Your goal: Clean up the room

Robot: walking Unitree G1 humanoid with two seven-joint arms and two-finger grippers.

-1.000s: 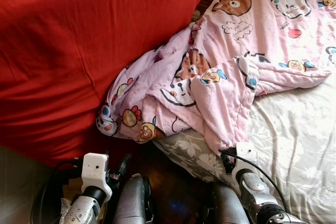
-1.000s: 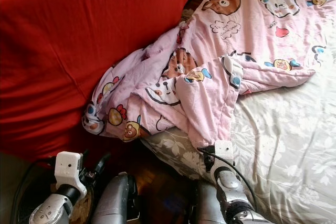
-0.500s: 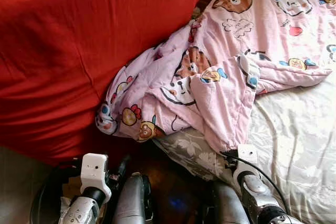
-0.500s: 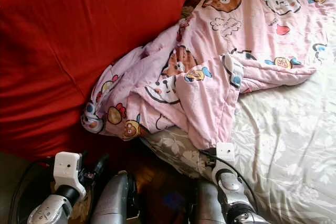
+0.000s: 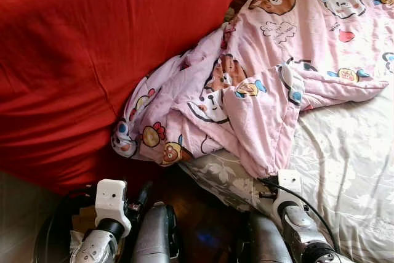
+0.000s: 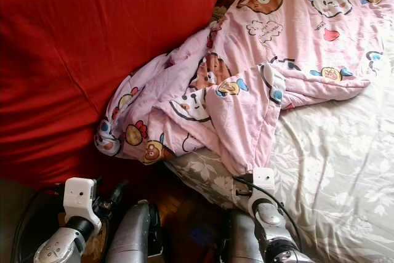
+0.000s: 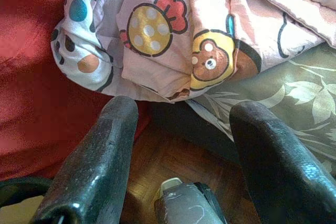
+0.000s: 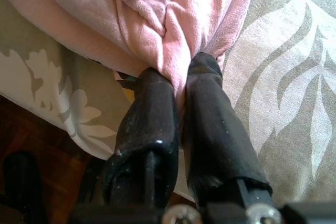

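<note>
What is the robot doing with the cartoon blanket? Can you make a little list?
Blanket: pink cartoon blanket, bunched on the bed, one end hanging off the edge
Bed sheet: grey leaf-patterned sheet
Right gripper: shut, pinching a blanket corner
Left gripper: open, high over the wooden floor, holding nothing
Beside bed: red cover

You see the blanket bunched on the bed, its left edge seemingly against the cushion.
</note>
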